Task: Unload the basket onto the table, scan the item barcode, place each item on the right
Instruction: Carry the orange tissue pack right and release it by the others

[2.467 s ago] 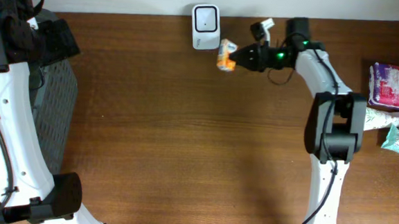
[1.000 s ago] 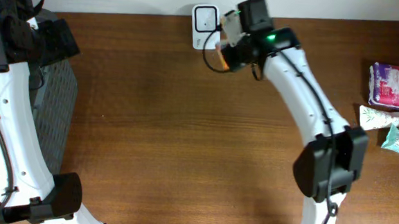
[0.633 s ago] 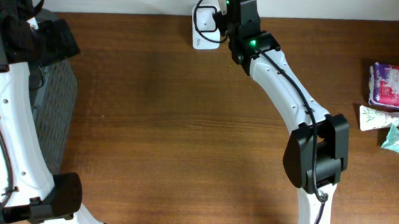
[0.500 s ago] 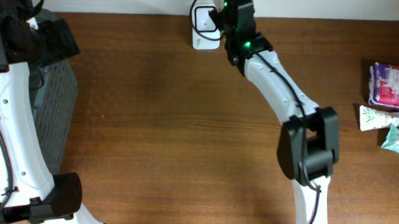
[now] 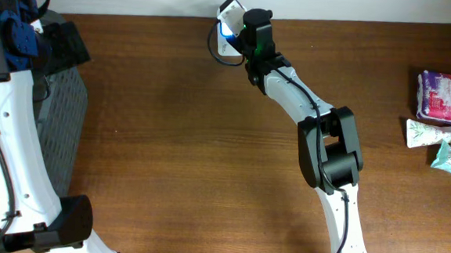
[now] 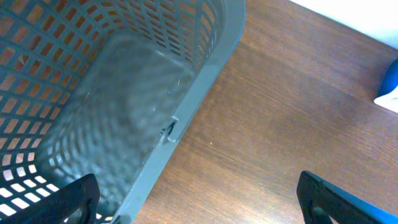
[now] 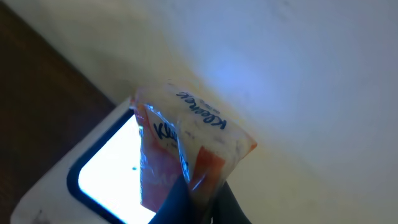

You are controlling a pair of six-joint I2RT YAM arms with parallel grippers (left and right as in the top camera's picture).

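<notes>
An orange and white tissue pack (image 7: 186,146) is pinched at its lower edge by my right gripper (image 7: 202,200), which is shut on it. The pack hangs right over the glowing window of the white barcode scanner (image 7: 106,177). From overhead, the right gripper (image 5: 245,27) reaches the scanner (image 5: 223,41) at the table's back edge, and a blue glow shows there; the wrist hides the pack. My left gripper (image 6: 199,211) stands open and empty above the rim of a grey basket (image 6: 186,106).
The grey mesh basket (image 5: 57,124) stands at the left end of the table. Several packaged goods (image 5: 444,98) lie at the right edge. A pale wall (image 7: 298,74) rises just behind the scanner.
The right arm has swung left with the pack, from beside the scanner to over its window, and the scanner now glows blue. The left arm has not moved.
</notes>
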